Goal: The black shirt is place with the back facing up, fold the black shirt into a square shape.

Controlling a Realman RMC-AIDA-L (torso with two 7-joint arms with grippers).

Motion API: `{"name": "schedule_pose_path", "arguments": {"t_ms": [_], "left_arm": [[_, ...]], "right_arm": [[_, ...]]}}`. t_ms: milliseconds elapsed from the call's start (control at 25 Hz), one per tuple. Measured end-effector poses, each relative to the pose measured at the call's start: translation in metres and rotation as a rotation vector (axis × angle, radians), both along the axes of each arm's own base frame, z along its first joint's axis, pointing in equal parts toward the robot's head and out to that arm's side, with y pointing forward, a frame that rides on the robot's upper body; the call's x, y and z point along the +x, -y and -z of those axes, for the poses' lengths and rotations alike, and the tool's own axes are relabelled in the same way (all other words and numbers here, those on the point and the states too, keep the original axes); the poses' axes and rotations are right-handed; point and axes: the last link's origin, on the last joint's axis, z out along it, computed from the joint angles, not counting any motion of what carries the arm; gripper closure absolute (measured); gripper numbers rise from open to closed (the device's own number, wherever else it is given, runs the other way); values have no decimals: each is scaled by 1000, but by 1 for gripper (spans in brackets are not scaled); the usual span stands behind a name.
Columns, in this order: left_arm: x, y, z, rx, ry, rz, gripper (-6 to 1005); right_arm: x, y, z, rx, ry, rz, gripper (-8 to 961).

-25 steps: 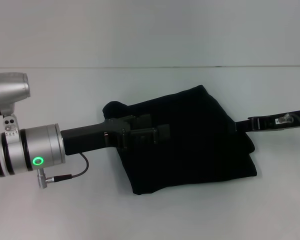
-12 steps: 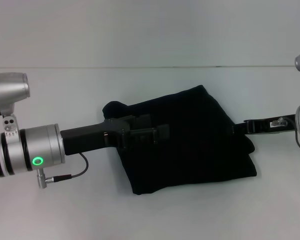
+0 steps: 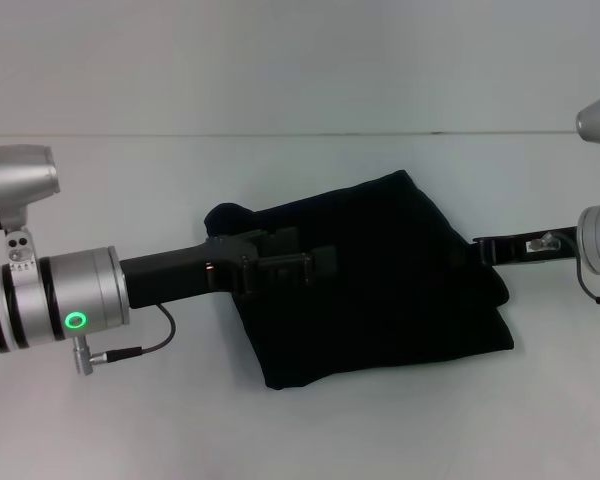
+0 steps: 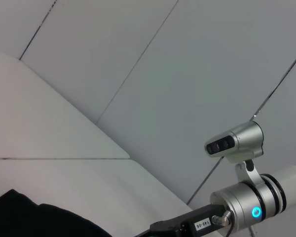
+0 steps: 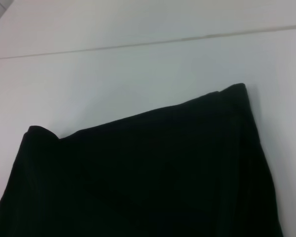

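My left gripper [image 3: 315, 268] hung well above the black shirt [image 3: 380, 290], its arm reaching in from the left edge of the white table [image 3: 130, 420]. The fingers lay dark against dark cloth, and they were spread wide. The shirt sat directly beneath and beyond them, already gathered into a compact, slightly skewed block with one lumpy corner just behind the gripper's wrist side.

The change came on the right. Over the last second my right gripper [image 3: 485, 250] moved slightly inward, toward my left, at the shirt's right edge; its tip stood at that edge, whether touching I could not tell, and its fingers were closing. The left gripper had not shifted, and the cloth kept its outline.

I judged the folding was not finished and the right gripper was closing to grip the shirt's edge, the left holding still. The block read nearer a trapezoid than a true square.
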Motion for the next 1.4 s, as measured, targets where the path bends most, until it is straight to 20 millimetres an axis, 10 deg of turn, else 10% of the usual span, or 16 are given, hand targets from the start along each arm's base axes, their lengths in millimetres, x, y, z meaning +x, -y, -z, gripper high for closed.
{"name": "schedule_pose_path", "arguments": {"t_ms": [240,1400], "left_arm": [[-1,0,0,-1,1,-5,102],[-4,-3,-9,25,21,-32,115]], "right_arm": [[-5,-2,-1,18,-23,-34,901],[-73,-46,-34,74,-37,-232,916]]}}
